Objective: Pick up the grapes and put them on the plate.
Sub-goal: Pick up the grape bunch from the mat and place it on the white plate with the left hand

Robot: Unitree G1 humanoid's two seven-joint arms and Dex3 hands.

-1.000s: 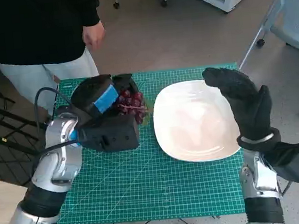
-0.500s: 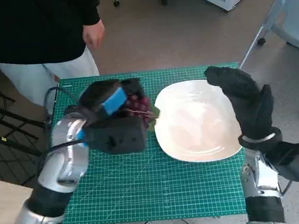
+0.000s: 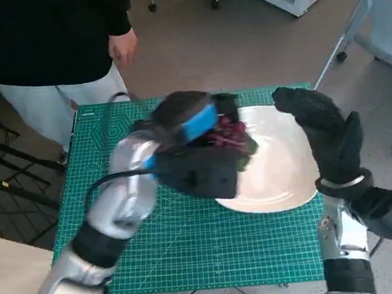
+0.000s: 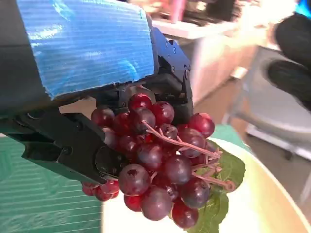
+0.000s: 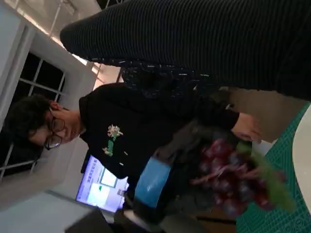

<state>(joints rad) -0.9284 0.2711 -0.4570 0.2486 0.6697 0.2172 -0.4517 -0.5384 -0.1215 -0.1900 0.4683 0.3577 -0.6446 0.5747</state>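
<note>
One bunch of dark red grapes (image 3: 235, 134), gripped from the side by the left hand (image 3: 195, 124) — black fingers (image 4: 73, 145) closed round the upper berries, the stem sticking out, the lower berries hanging free, a green leaf (image 4: 216, 206) trailing at the low end. Held that way, most likely, to keep the soft fruit from being squeezed and to let the bunch settle by its own weight.

Carried over the white plate (image 3: 283, 173), above the part nearest the left arm rather than the middle. Seemingly clear of the surface, though the gap cannot be read for certain in any view.

Right hand (image 3: 324, 130) raised upright at the plate's far right edge, holding nothing, gloved fingers loosely extended. Parked there, by the look of it, to stay out of the left arm's path; well above the rim, not touching it.

Plate resting on a green gridded mat (image 3: 193, 249) covering the table. Beyond the far edge, a person (image 3: 44, 36) in a dark top, standing near, one arm hanging well apart from the fruit.

Judged as the carrying step nearly done — lowering and letting go not yet made. Worth bringing the bunch a little further toward the plate's middle before opening, lest loose berries roll off onto the mat.
</note>
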